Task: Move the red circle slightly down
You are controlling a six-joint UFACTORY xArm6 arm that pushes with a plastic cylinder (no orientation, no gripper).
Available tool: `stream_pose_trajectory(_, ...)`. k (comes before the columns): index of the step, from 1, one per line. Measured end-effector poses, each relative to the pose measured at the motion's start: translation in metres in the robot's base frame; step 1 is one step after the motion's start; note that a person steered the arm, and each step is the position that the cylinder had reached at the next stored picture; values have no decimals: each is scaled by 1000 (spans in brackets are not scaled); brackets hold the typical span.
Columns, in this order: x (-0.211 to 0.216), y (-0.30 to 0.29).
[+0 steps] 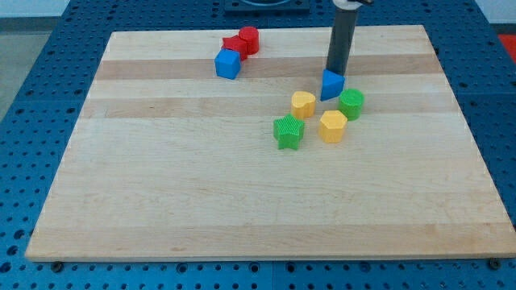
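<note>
The red circle stands near the view's top, left of centre, touching a red star-like block. A blue cube sits just below them. My tip is far to the right of the red circle, right at the top edge of a blue triangle.
A cluster lies below my tip: a yellow heart-like block, a green circle, a yellow hexagon and a green star. The wooden board rests on a blue perforated table.
</note>
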State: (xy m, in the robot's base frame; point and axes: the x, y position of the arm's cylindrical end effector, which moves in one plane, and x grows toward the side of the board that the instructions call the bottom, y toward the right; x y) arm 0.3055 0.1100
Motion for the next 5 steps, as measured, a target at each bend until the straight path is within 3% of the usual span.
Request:
stream_pose_trajectory(3,-106,-81)
stream_pose_trajectory(5,-114,-167)
